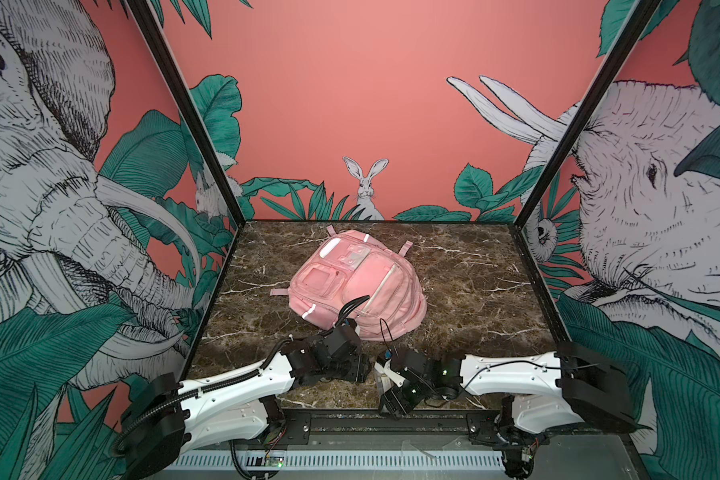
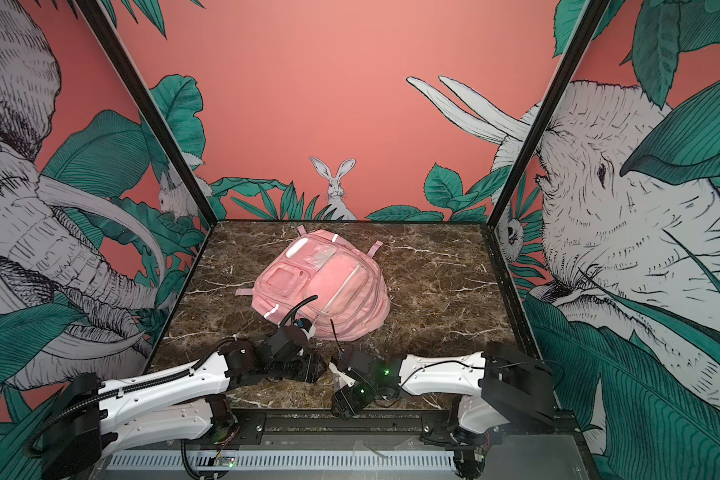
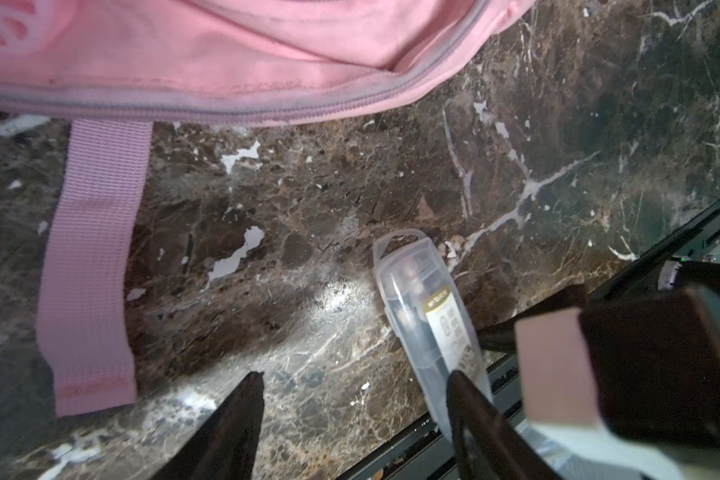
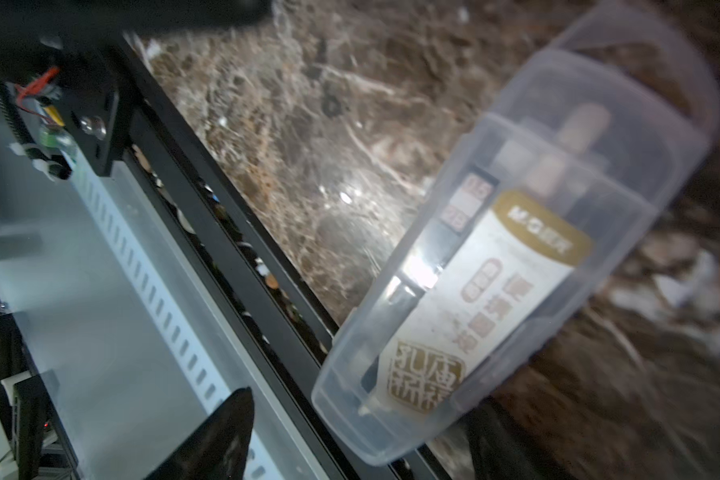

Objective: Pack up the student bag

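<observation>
Bag (image 1: 356, 282) lay mid-way back on the desk (image 1: 474, 291), beyond both tools. Left tool (image 3: 354, 374) was spread and empty, facing its near edge. Between the tools lay a clear case (image 3: 425, 307), long axis toward the bag. Right tool (image 4: 362, 397), nearer, was spread about the case's end, not visibly pinching.

The table (image 1: 474, 291) is dark brown stone with white lines. The big pink student bag (image 1: 375, 282) lies flat in the middle. A clear plastic case (image 3: 425, 307) is at the near edge.
</observation>
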You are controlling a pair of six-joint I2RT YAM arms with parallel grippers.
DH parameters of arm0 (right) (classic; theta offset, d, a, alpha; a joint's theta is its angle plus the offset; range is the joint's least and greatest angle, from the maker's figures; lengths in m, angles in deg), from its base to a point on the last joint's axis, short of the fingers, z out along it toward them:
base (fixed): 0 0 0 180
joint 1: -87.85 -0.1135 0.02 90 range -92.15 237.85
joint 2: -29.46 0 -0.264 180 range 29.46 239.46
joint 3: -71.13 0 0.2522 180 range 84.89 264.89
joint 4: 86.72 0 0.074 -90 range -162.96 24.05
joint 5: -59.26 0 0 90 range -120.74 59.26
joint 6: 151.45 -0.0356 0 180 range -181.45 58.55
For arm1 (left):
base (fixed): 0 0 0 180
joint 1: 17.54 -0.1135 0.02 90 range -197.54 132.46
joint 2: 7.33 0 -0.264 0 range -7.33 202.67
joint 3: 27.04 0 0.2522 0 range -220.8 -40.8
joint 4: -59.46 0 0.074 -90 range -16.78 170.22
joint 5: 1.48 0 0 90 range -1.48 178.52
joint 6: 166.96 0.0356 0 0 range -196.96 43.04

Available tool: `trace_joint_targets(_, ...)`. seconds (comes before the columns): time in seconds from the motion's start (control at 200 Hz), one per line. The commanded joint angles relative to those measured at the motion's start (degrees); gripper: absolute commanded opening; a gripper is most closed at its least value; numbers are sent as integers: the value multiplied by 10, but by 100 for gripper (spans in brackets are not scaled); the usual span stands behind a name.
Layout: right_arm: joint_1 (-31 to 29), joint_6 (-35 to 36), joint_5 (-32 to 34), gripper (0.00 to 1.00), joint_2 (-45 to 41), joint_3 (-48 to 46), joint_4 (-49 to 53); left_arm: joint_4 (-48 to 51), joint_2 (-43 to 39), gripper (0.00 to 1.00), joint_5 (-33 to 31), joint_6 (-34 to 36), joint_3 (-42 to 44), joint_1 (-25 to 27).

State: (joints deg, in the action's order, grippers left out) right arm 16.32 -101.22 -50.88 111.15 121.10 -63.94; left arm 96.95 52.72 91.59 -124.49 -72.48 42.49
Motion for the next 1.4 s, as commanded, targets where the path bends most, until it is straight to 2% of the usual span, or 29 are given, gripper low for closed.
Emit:
trace_joint_targets(0.0,-7,-10,-8,78,31,9,-47,10,0,70,-17,-14,-4,11)
trace_joint_targets(0.12,-7,-5,16,78,11,5,-36,17,14,70,-33,-19,-18,30)
trace_joint_targets(0.27,-5,4,88,79,-75,-22,28,16,60,70,-43,-20,-43,55)
trace_joint_targets(0.4,13,4,153,79,-173,-50,121,3,117,70,-52,-15,-76,81)
trace_joint_targets(0.545,58,-11,219,79,-280,-79,230,-10,182,69,-55,-13,-121,104)
trace_joint_targets(0.705,83,-27,297,76,-338,-82,329,3,238,67,-67,-26,-157,113)
trace_joint_targets(1.02,102,-44,295,74,-352,-96,315,75,252,65,-113,-45,-184,113)
trace_joint_targets(1.396,104,-45,282,77,-315,-93,287,69,296,65,-81,-49,-189,114)
